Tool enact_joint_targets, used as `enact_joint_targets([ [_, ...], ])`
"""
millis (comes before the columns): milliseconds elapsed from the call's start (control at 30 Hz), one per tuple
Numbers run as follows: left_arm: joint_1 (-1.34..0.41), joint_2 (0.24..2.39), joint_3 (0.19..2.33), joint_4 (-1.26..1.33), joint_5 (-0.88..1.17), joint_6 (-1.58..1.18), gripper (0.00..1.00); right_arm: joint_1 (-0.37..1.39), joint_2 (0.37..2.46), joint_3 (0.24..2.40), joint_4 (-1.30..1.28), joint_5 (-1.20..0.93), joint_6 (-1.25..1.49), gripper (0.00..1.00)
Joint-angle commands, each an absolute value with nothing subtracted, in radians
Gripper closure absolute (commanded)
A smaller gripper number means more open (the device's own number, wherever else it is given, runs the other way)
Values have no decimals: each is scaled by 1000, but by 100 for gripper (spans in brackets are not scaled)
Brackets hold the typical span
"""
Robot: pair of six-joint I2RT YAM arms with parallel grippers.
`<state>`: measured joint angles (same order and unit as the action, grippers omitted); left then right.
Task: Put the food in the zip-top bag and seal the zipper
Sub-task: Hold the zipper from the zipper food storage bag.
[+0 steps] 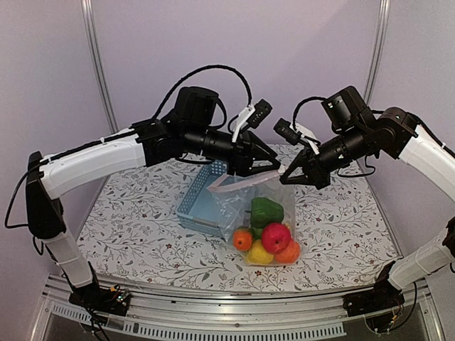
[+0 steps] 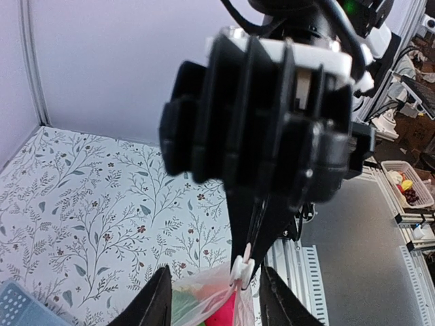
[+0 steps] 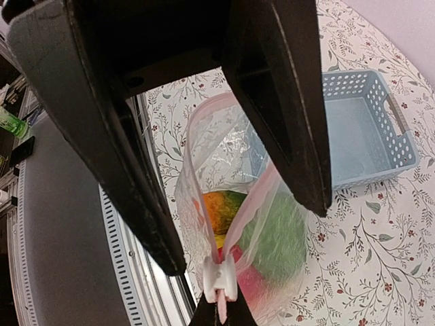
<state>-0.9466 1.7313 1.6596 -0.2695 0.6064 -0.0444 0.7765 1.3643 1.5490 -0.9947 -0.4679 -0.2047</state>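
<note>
The clear zip-top bag (image 1: pixel 264 213) hangs between my two grippers above the table, its bottom resting on it. Inside lie the food pieces: a green pepper (image 1: pixel 266 211), a red apple (image 1: pixel 276 236), an orange (image 1: pixel 242 239) and yellow and orange pieces below. The pink zipper (image 1: pixel 242 182) runs along the mouth, which gapes open in the right wrist view (image 3: pixel 204 156). The white slider (image 3: pixel 220 277) sits at the right end. My right gripper (image 3: pixel 221 316) is shut on the strip's end tab just past the slider. My left gripper (image 2: pixel 214 275) is open, its fingers (image 3: pixel 136 170) straddling the bag's mouth.
The blue-grey lattice basket (image 1: pixel 202 202) stands empty on the flowered table (image 1: pixel 128 227), just left of and behind the bag. The table's metal front rail (image 1: pixel 227 302) lies near the arm bases. Purple walls close in the back and sides.
</note>
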Motion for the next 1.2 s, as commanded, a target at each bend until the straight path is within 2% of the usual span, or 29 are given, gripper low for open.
enact_joint_targets([
  [0, -943, 1760, 1678, -241, 655, -28, 58, 775, 1367, 1572, -973, -494, -216, 100],
  [300, -942, 1782, 1679, -227, 705, -35, 65, 775, 1377, 1568, -964, -499, -218, 100],
  [500, -940, 1794, 1684, -227, 719, -35, 75, 775, 1380, 1560, -955, -495, -215, 100],
  [867, -930, 1793, 1669, -219, 720, -58, 85, 775, 1379, 1566, -949, -458, -209, 100],
  [1100, -924, 1777, 1649, -239, 696, -55, 86, 774, 1379, 1565, -942, -442, -209, 100],
  [1167, -920, 1770, 1641, -243, 692, -53, 90, 772, 1379, 1565, -938, -434, -209, 100],
])
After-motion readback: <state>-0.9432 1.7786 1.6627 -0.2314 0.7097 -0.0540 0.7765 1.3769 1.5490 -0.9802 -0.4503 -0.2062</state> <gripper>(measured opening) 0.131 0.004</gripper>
